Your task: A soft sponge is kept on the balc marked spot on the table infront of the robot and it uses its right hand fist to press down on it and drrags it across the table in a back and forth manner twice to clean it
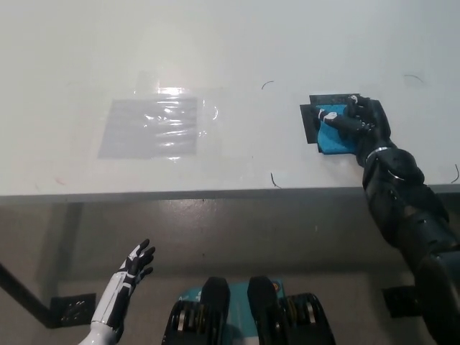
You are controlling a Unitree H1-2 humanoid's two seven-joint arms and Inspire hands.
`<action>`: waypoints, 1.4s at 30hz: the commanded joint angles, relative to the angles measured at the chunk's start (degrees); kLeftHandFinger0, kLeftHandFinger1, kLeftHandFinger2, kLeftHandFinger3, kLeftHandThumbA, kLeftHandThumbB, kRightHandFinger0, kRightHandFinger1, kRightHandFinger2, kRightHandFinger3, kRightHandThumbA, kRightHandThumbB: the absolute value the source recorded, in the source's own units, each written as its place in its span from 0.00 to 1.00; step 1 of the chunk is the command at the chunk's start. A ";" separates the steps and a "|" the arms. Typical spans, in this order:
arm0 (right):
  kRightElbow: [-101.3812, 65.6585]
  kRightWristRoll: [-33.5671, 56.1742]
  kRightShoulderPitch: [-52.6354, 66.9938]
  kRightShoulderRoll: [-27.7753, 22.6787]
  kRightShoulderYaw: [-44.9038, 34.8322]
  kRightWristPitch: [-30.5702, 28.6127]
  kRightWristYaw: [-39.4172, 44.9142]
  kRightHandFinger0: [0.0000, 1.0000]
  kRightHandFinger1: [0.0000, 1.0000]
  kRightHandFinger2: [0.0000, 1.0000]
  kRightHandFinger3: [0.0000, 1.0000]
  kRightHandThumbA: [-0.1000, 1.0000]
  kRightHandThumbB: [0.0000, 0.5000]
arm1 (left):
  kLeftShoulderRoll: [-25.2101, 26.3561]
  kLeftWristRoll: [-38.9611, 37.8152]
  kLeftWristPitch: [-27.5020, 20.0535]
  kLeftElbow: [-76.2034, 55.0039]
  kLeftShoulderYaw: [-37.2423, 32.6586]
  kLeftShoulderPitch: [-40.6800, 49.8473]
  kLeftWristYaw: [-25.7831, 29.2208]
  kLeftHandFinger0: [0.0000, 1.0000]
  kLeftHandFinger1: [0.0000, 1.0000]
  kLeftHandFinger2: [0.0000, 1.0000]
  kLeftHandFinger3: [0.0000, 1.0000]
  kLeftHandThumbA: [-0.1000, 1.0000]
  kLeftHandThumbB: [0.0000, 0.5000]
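At the right of the frame, the black right robot hand (357,121) lies with its fingers curled down over the blue sponge (332,139), which sits on the black marked spot (313,118) on the white bench (230,43), close to the bench's near edge. Only the left and lower part of the sponge shows from under the hand, and the dark mark peeks out along its left and upper sides. The white left robot hand (134,264) rests at the lower left of the frame, below the bench edge, holding nothing with fingers spread, and a clear glossy sheet (152,127) lies flat on the bench at center left, well apart from the sponge.
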 commanded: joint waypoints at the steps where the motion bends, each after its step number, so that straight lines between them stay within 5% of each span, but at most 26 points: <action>1: 1.09 -3.17 -0.22 3.10 2.01 1.82 -0.75 0.00 0.00 0.09 0.05 1.00 0.38 | 0.87 0.68 -1.73 -1.22 0.00 -0.83 0.07 1.00 1.00 1.00 1.00 1.00 0.90; 10: 0.42 -3.10 -2.85 10.20 2.16 1.36 0.00 0.00 0.00 0.07 0.02 1.00 0.35 | 0.99 0.41 -1.73 -1.45 -0.01 -0.61 -0.36 1.00 1.00 1.00 1.00 1.00 0.87; 19: 0.00 -4.85 -3.97 16.29 3.81 -0.05 -0.47 0.00 0.01 0.19 0.06 1.00 0.31 | 1.24 1.05 -1.15 -1.99 0.01 -0.39 -0.04 1.00 1.00 1.00 1.00 1.00 0.91; 23: -0.04 -5.90 -3.78 17.87 4.74 0.24 -0.15 0.00 0.00 0.15 0.07 1.00 0.32 | 1.10 1.03 -1.55 -1.83 -0.05 -0.30 -0.10 1.00 1.00 1.00 1.00 1.00 0.90; 26: 0.00 -6.06 -2.85 18.05 5.15 -0.81 0.44 0.00 0.00 0.16 0.07 1.00 0.35 | 1.06 0.87 -1.48 -1.77 0.03 -0.48 -0.16 1.00 1.00 1.00 1.00 1.00 0.91; 30: 0.22 -6.34 -1.97 17.29 5.39 -0.50 -0.33 0.00 0.00 0.14 0.00 1.00 0.26 | 1.35 0.78 -1.62 -1.77 0.07 -0.47 -0.40 1.00 1.00 1.00 1.00 1.00 0.90; 36: 0.34 -5.68 -0.38 14.71 4.24 -1.10 -0.34 0.00 0.00 0.16 0.07 1.00 0.32 | 1.37 1.45 -1.29 -1.89 -0.11 -0.32 -0.19 1.00 1.00 1.00 1.00 1.00 0.92; 42: 0.87 -4.73 2.28 8.82 2.49 -0.20 0.03 0.00 0.00 0.17 0.09 1.00 0.23 | 1.21 0.99 -1.64 -1.35 -0.11 -0.31 -0.40 1.00 1.00 1.00 1.00 1.00 0.94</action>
